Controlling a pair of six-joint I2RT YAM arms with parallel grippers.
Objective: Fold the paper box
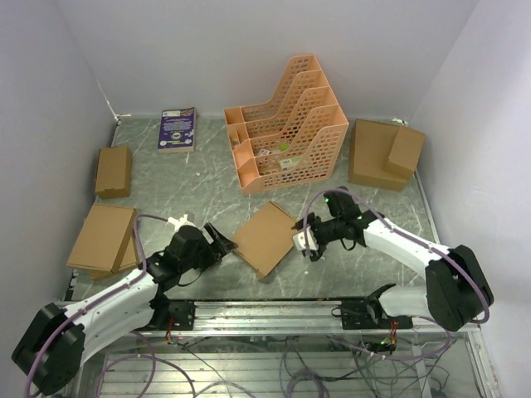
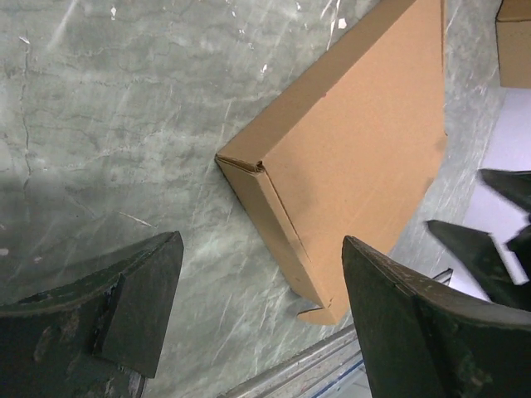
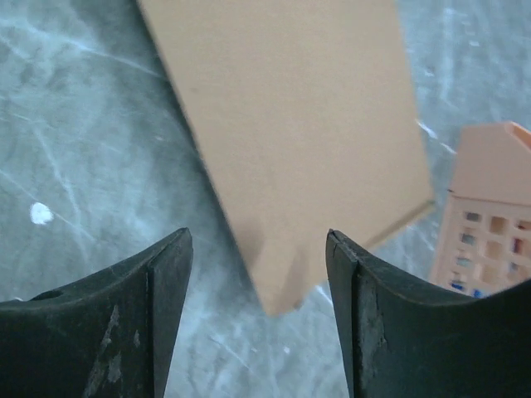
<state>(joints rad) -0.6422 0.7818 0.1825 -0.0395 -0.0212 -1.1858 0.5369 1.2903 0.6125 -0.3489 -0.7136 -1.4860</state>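
The paper box is overlooked from high above and behind. It is framed closely from opposite sides by both wrist cameras.

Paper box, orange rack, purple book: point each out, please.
paper box [image 1: 267, 238], top view, middle of its flat top face.
orange rack [image 1: 309, 152], top view, its near lattice side wall.
purple book [image 1: 177, 128], top view, centre of its cover.

Blurry paper box corner (right wrist)
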